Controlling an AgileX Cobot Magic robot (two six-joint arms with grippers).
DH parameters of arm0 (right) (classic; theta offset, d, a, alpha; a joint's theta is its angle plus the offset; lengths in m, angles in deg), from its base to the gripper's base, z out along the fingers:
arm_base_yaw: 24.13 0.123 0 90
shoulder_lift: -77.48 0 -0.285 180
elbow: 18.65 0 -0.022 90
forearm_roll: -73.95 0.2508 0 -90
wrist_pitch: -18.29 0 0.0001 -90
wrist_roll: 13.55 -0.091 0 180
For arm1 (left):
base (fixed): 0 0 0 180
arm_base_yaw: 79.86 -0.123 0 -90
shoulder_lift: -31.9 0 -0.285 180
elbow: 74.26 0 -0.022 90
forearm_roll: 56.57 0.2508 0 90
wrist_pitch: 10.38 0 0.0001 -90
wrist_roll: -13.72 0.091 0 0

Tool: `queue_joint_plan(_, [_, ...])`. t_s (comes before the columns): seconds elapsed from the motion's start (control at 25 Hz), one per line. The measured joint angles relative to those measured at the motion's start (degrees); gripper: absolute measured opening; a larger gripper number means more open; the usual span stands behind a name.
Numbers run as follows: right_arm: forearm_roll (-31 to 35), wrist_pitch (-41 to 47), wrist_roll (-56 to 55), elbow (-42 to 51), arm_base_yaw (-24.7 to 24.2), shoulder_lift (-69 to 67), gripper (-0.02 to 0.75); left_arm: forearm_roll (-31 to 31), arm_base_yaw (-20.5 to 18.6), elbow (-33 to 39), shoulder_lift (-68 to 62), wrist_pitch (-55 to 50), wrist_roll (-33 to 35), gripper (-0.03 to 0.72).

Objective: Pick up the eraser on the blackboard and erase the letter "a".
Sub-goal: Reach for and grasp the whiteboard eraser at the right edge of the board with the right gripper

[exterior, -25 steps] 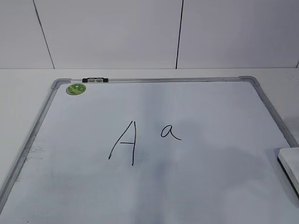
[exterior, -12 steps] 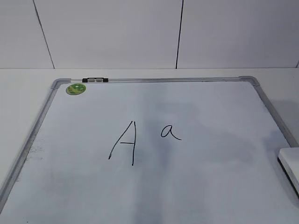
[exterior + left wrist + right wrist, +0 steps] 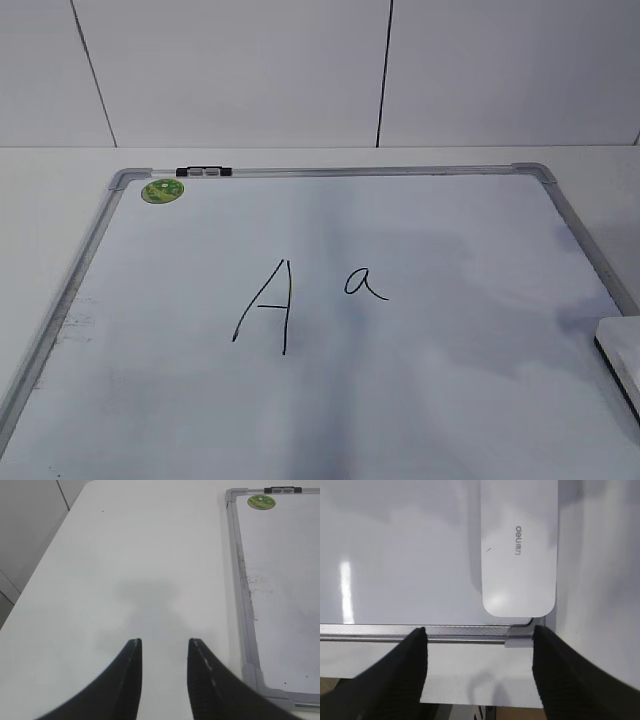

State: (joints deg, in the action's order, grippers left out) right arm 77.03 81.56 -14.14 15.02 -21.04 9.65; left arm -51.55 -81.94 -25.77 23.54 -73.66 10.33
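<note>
The blackboard [image 3: 420, 230] is a white board with a silver frame, lying flat on the table. The small letter "a" [image 3: 365, 283] is in black at its middle, right of a taller capital "A" [image 3: 265, 305]. The white eraser [image 3: 622, 350] with a black base lies at the board's right edge, cut off by the frame edge. In the right wrist view the eraser [image 3: 518, 545] lies at the board's near right corner. My right gripper [image 3: 479, 635] is wide open above the board frame, short of the eraser. My left gripper [image 3: 164, 645] is open and empty over bare table left of the board [image 3: 280, 580].
A round green sticker [image 3: 162, 190] and a black-and-white clip [image 3: 204, 172] sit at the board's far left corner. The white table [image 3: 125, 555] reaches left of the board. The table's near edge [image 3: 470, 700] shows under the right gripper. A white wall stands behind.
The shadow on the right part of the board has shifted and spread. Board, letters and eraser have not moved.
</note>
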Motion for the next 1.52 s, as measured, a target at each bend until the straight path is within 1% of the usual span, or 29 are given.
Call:
queue_joint_plan(0.44, [-5.7, -0.8, -4.0, -0.2, 0.0, -7.9, 0.526, 0.0, 0.0, 0.0, 0.0, 0.0, 0.0, 0.235])
queue_joint_plan(0.64, [-6.0, -3.5, -4.4, -0.8, 0.0, -12.1, 0.526, 0.0, 0.0, 0.0, 0.0, 0.0, 0.0, 0.235])
queue_joint_plan(1.04, [-6.0, -5.1, -4.5, -4.7, 0.0, -20.5, 0.526, 0.0, 0.0, 0.0, 0.0, 0.0, 0.0, 0.235])
queue_joint_plan(1.4, [-6.0, -5.4, -4.5, -5.6, 0.0, -22.7, 0.529, 0.0, 0.0, 0.0, 0.0, 0.0, 0.0, 0.235])
queue_joint_plan(1.44, [-6.0, -5.4, -4.5, -5.6, 0.0, -22.7, 0.545, 0.0, 0.0, 0.0, 0.0, 0.0, 0.0, 0.235])
queue_joint_plan(1.52, [-6.5, -5.4, -4.5, -5.6, 0.0, -22.7, 0.613, 0.0, 0.0, 0.0, 0.0, 0.0, 0.0, 0.235])
